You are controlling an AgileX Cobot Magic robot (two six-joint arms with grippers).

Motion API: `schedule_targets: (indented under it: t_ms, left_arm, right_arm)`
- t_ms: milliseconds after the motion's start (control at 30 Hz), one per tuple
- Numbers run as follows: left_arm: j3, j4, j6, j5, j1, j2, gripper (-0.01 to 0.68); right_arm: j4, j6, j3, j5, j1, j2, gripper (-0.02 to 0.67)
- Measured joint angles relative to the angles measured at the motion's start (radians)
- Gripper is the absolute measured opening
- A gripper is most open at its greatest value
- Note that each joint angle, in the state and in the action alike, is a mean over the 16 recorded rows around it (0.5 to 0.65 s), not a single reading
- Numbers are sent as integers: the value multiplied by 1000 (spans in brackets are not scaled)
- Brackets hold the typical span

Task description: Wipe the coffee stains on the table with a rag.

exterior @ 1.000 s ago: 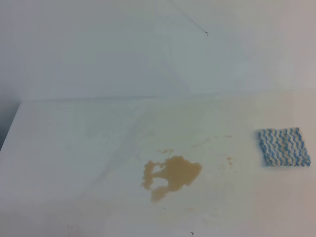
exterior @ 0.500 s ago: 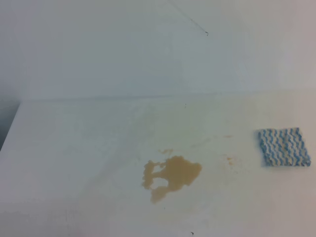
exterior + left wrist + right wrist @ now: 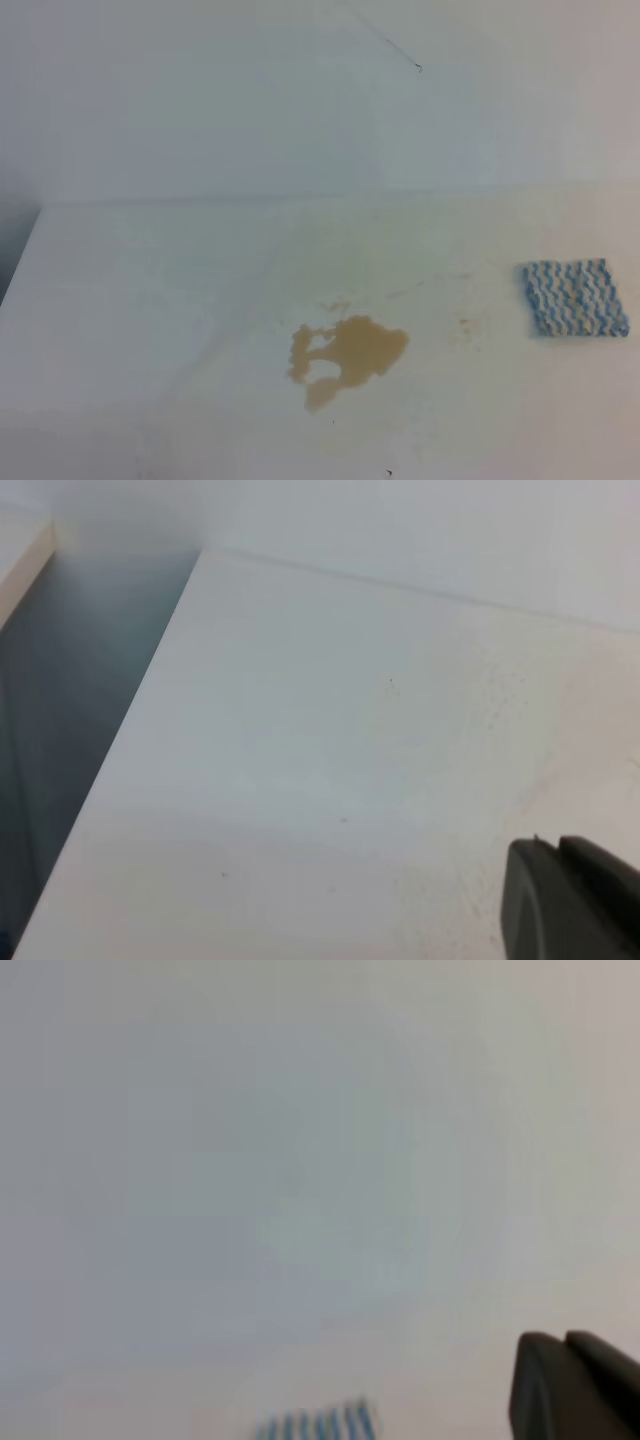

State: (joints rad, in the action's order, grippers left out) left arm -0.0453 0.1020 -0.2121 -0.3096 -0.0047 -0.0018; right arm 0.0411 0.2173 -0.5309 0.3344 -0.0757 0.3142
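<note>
Coffee stains (image 3: pixel 348 355), a lobed tan blotch, sit mid-front on the smooth white table (image 3: pixel 150 300); the blue-and-white zigzag rag (image 3: pixel 573 297) lies well right. Plain white wall (image 3: pixel 200 100) behind. Right gripper (image 3: pixel 575 1385) closed, empty; left gripper (image 3: pixel 570 900) indeterminate. No writing visible.

One rag (image 3: pixel 574 298) is seen on one table (image 3: pixel 150 300). One large coffee stain (image 3: pixel 347 355) is counted, with a few small specks (image 3: pixel 464 323) beside it. One gripper (image 3: pixel 572 898) is glimpsed in the left wrist view, and one gripper (image 3: pixel 575 1385) in the right.
</note>
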Motion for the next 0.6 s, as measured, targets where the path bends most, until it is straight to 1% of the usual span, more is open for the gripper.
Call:
schedule_targets:
  t_ms: [133, 267, 367, 600]
  left_arm:
    - [0, 0, 0, 0, 0, -2, 1]
    - [0, 0, 0, 0, 0, -2, 1]
    - [0, 0, 0, 0, 0, -2, 1]
    - [0, 0, 0, 0, 0, 0, 1]
  right_arm:
    - [-32, -50, -52, 154, 0, 126, -3]
    - [-102, -113, -83, 245, 0, 230, -3]
    - [-183, -194, -94, 271, 0, 293, -3]
    - [-416, -454, -118, 264, 0, 432, -3]
